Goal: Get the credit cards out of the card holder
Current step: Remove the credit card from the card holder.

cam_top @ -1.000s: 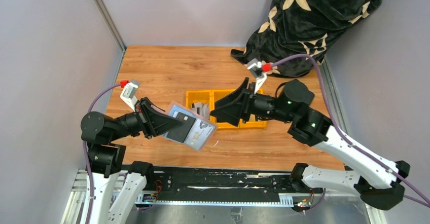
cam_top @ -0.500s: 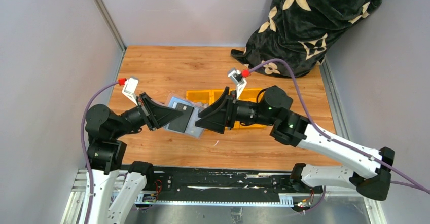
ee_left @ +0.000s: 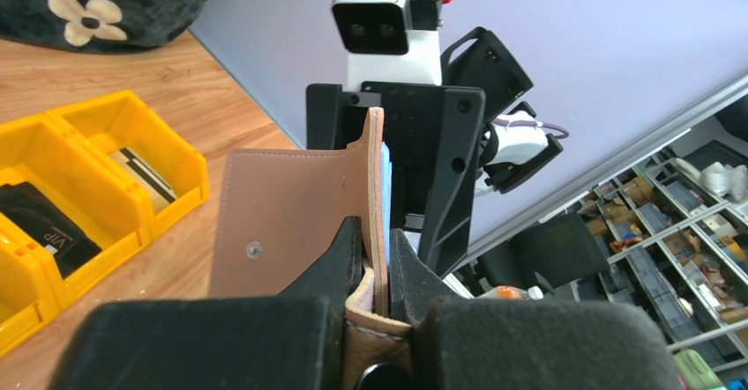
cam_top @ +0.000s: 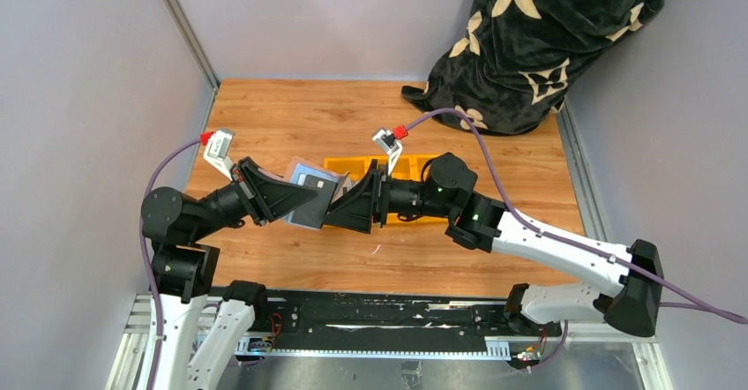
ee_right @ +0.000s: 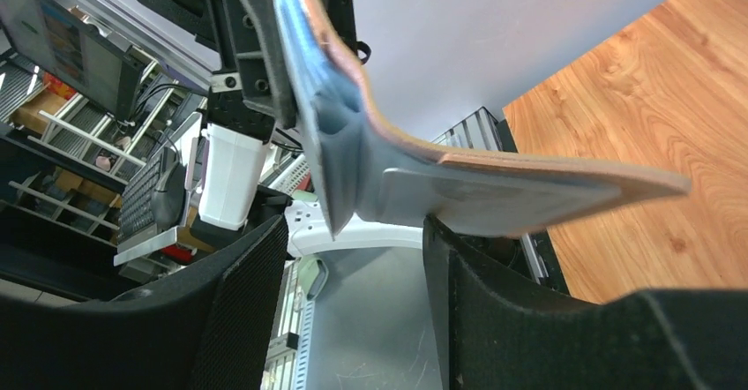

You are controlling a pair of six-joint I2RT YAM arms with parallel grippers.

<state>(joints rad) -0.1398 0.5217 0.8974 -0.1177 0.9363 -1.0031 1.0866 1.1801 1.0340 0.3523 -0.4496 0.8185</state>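
Top view looks down from behind; facing wrist views (both close) share the card holder (ee_left: 282, 222).

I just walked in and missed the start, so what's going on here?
The left gripper is shut on the card holder, holding it open above the table. The right gripper, open, sits at the holder's free flap without gripping it, seemingly about to pull something out. The yellow bins behind hold a few cards.
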